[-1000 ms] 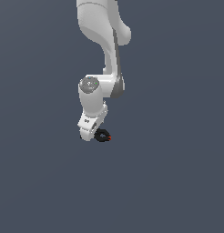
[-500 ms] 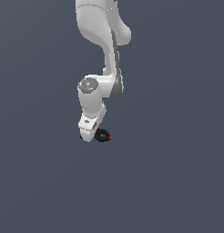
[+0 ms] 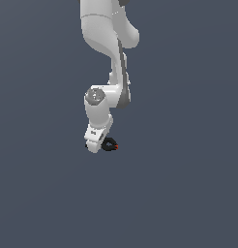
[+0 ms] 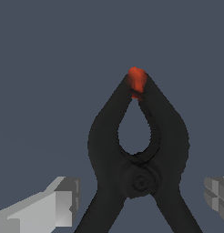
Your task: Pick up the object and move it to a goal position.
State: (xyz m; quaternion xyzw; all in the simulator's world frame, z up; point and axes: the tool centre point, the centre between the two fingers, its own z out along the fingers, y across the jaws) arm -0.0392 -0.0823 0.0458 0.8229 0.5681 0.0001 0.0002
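Item: small black spring clamp (image 4: 139,154) with a rounded pivot body, two thin splayed handles and an orange-red tip (image 4: 136,83). It lies on the flat, dark grey-blue floor (image 3: 188,193), at the foot of the white Panda arm (image 3: 109,58), on the exterior view's right of the hand.

Tool: white-and-grey two-finger gripper (image 4: 141,200), spread wide and clasping nothing. In the wrist view one finger shows on each side of the clamp's handles, both clear of it.

Step in hand, by judgement: the approach to the grasp. Keep the pivot body centred between the fingers, descend fully, then close across the handles just behind the pivot, where the section looks stoutest. The handles taper and splay, so an off-centre pinch may squirt the clamp sideways.

Surfaces: clamp matt, black, smooth-edged; tip dull red; fingers pale, blocky, faceted.
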